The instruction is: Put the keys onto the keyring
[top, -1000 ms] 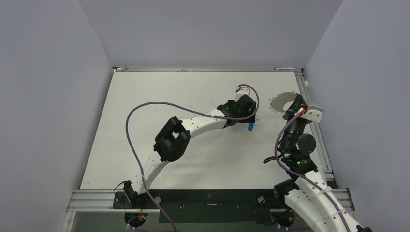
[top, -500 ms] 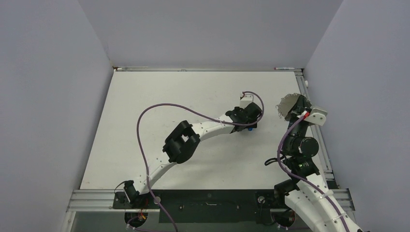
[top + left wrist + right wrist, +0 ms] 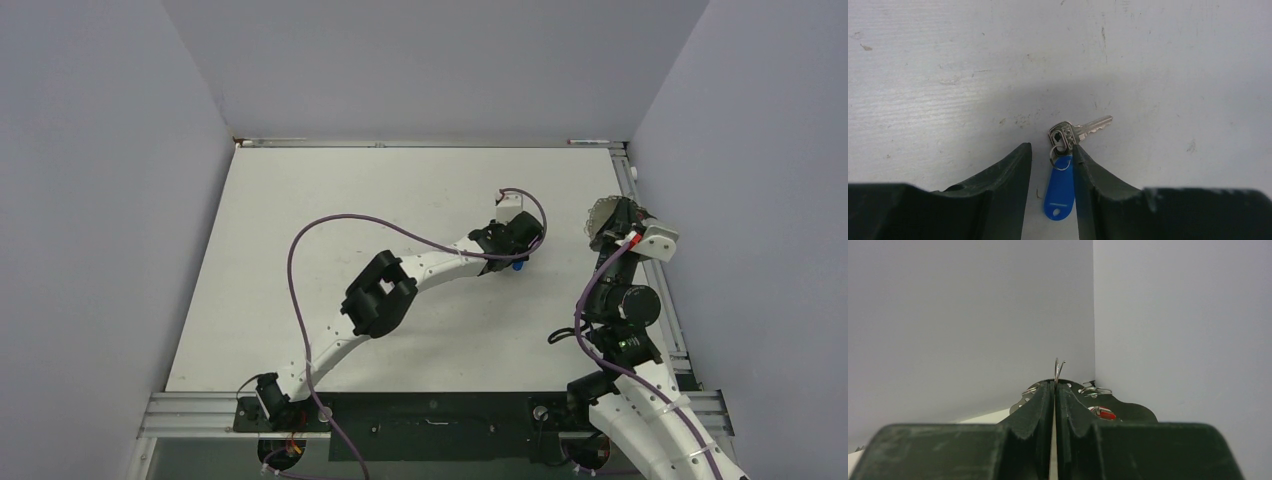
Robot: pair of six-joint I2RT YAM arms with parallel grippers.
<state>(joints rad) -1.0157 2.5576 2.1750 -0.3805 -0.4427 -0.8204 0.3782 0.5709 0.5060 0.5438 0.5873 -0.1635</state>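
Blue-tagged key lies between parted fingers of the left tool; right tool clenches the keyring.

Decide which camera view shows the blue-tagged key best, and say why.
The left wrist view: the blue-tagged key lies close up, its silver blade, small ring and blue tag all clear. The top external view shows only a blue speck. The right wrist view misses it.

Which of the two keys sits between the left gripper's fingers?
The blue key, flat on the table between the fingers of the left gripper. The red key is up at the keyring clamped in the right gripper.
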